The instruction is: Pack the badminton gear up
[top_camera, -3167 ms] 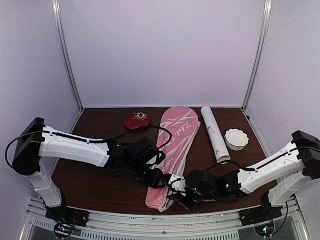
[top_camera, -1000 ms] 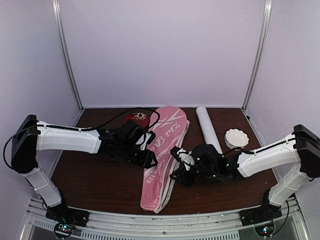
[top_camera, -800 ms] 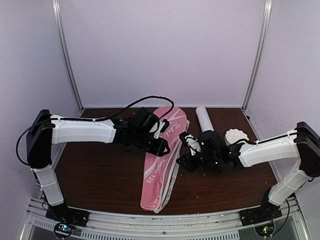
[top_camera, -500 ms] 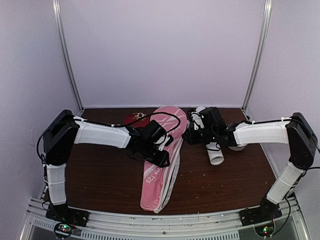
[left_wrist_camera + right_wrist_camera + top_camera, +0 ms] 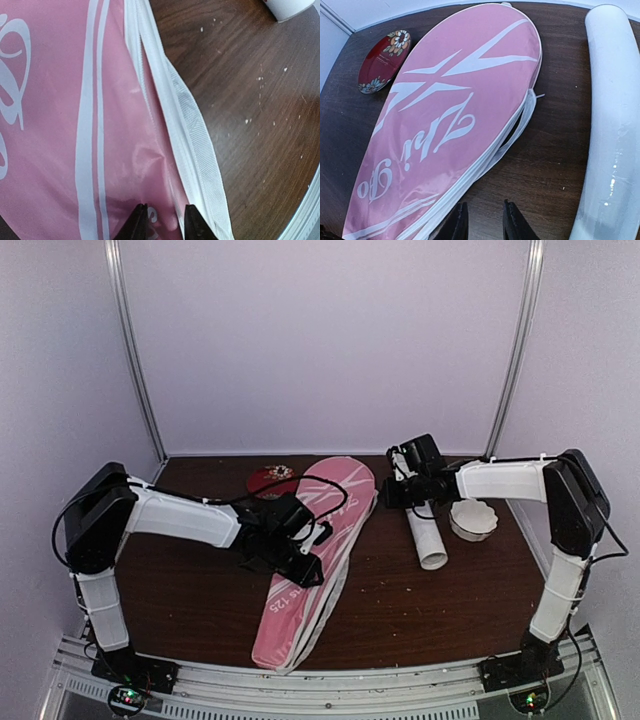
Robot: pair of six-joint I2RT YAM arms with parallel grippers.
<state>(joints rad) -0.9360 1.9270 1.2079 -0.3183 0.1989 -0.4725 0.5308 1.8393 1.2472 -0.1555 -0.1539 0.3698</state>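
The pink racket-shaped bag [image 5: 318, 530] lies slantwise across the table, its wide end at the back. My left gripper [image 5: 305, 562] rests on the bag's middle, close to the white zip edge. In the left wrist view its fingertips [image 5: 140, 226] press into the pink fabric [image 5: 60, 125], which puckers between them, but the left gripper [image 5: 165, 227] is still part open. The long white tube [image 5: 425, 530] lies right of the bag. My right gripper [image 5: 392, 492] hovers by the tube's far end, over bare wood between the bag [image 5: 450, 115] and the tube [image 5: 610, 125]. This right gripper [image 5: 486, 220] is slightly open and holds nothing.
A small dark red dish [image 5: 272, 480] sits at the back, left of the bag's wide end, and shows again as the dish [image 5: 382, 67] in the right wrist view. A white scalloped bowl [image 5: 473, 519] stands right of the tube. White specks dot the wood.
The right arm has swung from the table's middle to the back by the tube's far end. The left gripper came down onto the bag, and the bag's narrow end shifted left.
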